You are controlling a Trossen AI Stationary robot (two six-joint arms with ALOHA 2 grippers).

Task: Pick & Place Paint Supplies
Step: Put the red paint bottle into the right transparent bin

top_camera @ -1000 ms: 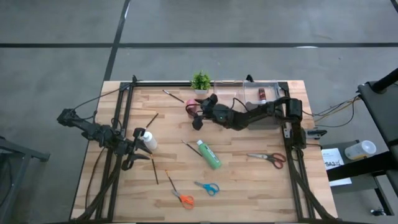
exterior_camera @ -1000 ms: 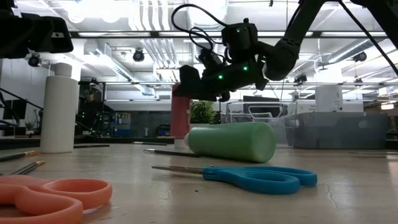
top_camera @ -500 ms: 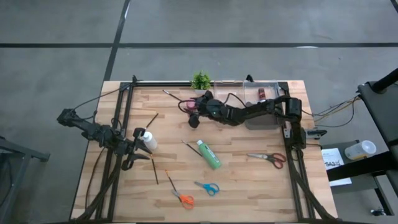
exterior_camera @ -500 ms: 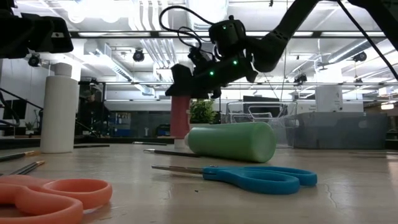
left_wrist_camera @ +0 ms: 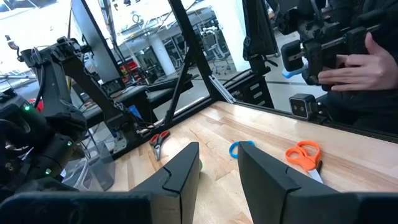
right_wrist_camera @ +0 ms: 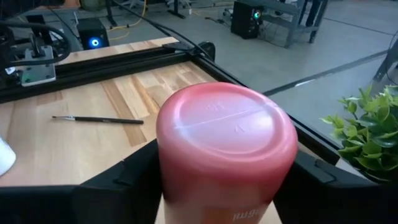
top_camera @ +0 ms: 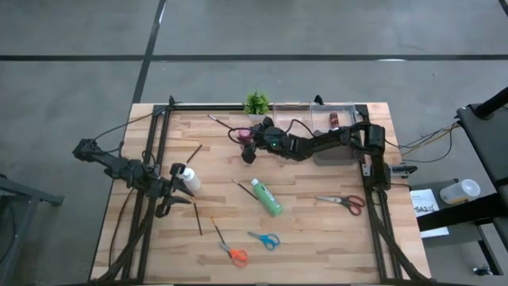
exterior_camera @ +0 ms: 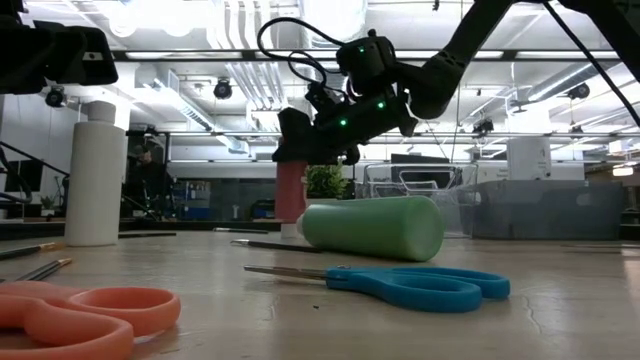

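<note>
Wooden slats of the table [top_camera: 317, 230] fill part of our overhead view. At its left edge the left gripper [top_camera: 176, 194] rests by the white bottle [top_camera: 189, 179], fingers part open around nothing, as its wrist view confirms. Near the middle lies the green bottle [top_camera: 267, 196]. Toward the far edge, the right gripper [top_camera: 248, 144] reaches level from the right side; its wrist camera shows us its fingers flanking the upright pink-red bottle [right_wrist_camera: 227, 149], whether gripping we cannot tell.

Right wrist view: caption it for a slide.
Right gripper straddles the upright pink-red bottle, potted plant beside.
</note>
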